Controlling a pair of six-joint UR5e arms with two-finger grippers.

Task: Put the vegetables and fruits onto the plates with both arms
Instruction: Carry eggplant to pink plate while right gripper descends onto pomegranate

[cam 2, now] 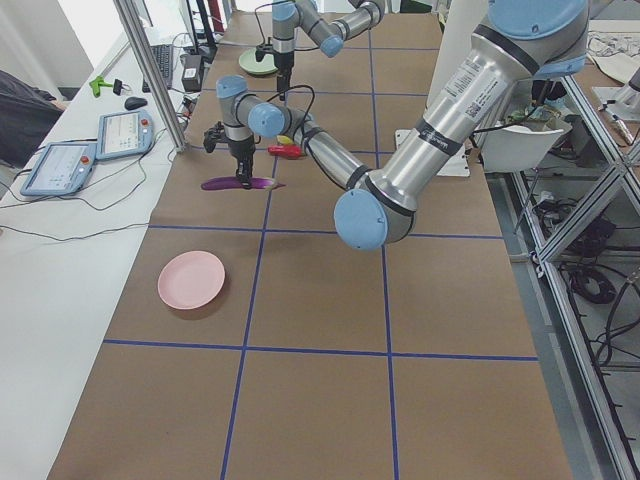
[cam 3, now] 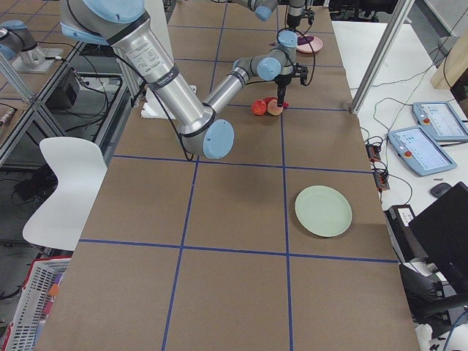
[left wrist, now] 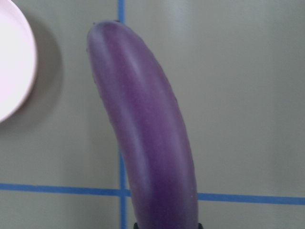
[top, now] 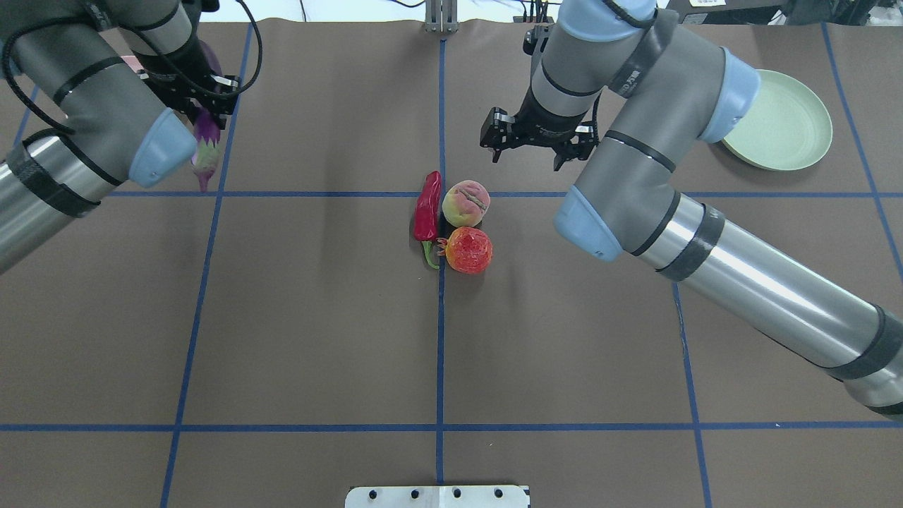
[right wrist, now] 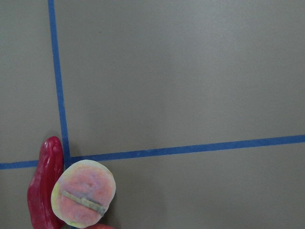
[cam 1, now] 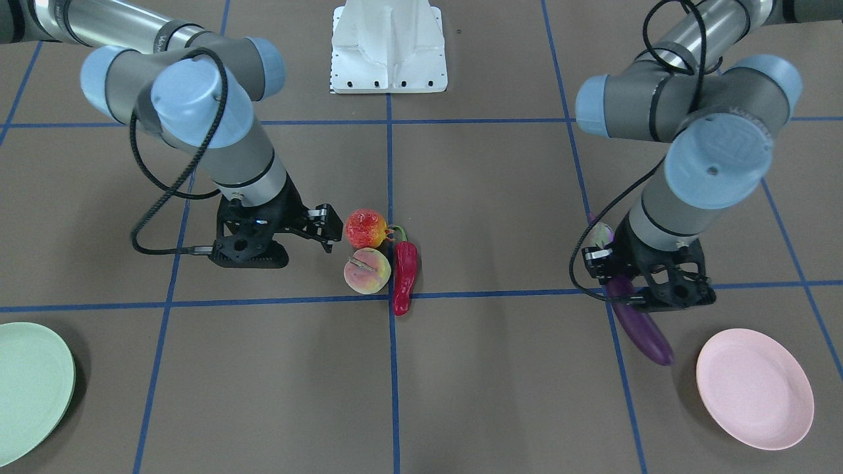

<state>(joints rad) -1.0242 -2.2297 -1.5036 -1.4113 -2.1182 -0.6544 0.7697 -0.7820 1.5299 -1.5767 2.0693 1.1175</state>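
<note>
One eggplant [top: 206, 149] is sitting clamped in the left gripper [top: 208, 106], near the pink plate [cam 1: 754, 388]. We are seeing chili pepper [top: 427, 208], peach [top: 465, 203] and red-and-yellow fruit [top: 469, 250] clustering at centre, the right gripper [top: 528, 155] hanging wide-fingered nearby, mint plate [top: 776, 130] beyond.

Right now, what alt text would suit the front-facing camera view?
The left gripper holds a purple eggplant near a pink plate. The open right gripper hangs beside a peach, a round red fruit and a red chili; a green plate lies apart.
</note>
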